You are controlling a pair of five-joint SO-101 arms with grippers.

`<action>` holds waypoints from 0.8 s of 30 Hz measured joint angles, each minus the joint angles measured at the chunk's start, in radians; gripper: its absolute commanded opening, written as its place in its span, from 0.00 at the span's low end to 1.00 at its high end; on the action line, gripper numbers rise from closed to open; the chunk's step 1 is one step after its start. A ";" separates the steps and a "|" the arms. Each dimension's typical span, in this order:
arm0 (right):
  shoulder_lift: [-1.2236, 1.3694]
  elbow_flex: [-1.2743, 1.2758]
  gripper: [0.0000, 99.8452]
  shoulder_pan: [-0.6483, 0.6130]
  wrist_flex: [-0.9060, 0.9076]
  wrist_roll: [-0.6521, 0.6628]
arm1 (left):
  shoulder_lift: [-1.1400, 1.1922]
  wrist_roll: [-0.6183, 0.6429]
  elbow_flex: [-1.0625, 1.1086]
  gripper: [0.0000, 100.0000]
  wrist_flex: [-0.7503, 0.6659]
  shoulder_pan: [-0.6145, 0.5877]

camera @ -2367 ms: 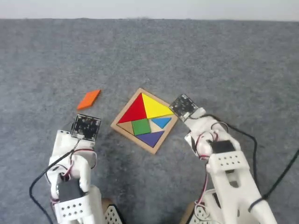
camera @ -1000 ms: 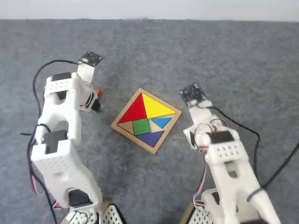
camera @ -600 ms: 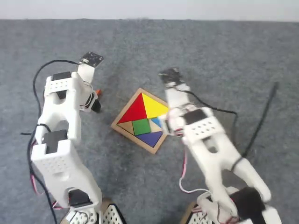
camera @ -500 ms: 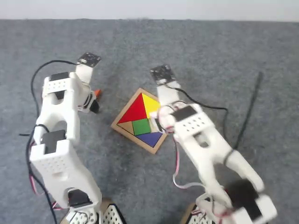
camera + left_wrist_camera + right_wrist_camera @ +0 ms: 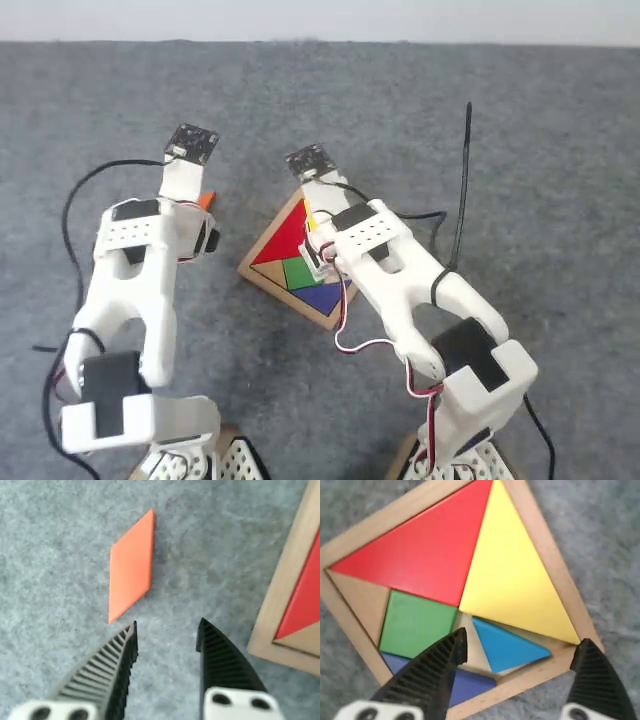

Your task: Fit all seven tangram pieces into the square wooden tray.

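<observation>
Over the square wooden tray (image 5: pixel 278 292), which sits turned like a diamond on grey carpet (image 5: pixel 500 150), the right gripper (image 5: pixel 522 639) hangs with its jaws spread wide and nothing between them.

Six pieces lie inside the tray. A large red triangle (image 5: pixel 420 550) and a large yellow triangle (image 5: pixel 512 585) lie edge to edge and fill one half of the tray. A green square (image 5: pixel 417 625) touches one of the red triangle's short edges. A small blue triangle (image 5: pixel 507 647) lies just beside the yellow one, with bare wood showing around it. An indigo piece (image 5: pixel 470 685) lies against the tray's rim, past the square and the blue triangle, and is partly hidden by a gripper finger. Beside the green square lies a plain wood-coloured triangle.

Outside the tray, off the edge that borders the red triangle, an orange parallelogram (image 5: pixel 131 565) lies flat on the carpet, apart from the rim. The left gripper (image 5: pixel 167 625) hovers above the carpet between the parallelogram and the tray. Its jaws are partly open and hold nothing, and one fingertip appears just beside the parallelogram's pointed corner.
</observation>
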 measured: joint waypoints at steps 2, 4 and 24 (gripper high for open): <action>0.000 0.000 0.33 0.006 0.000 0.054 | -0.006 0.017 0.003 0.18 -0.002 0.012; 0.000 0.000 0.34 0.026 0.000 0.092 | -0.006 0.023 0.008 0.18 -0.003 0.012; 0.002 0.018 0.51 0.037 0.000 0.350 | -0.275 0.049 0.284 0.18 -0.146 0.043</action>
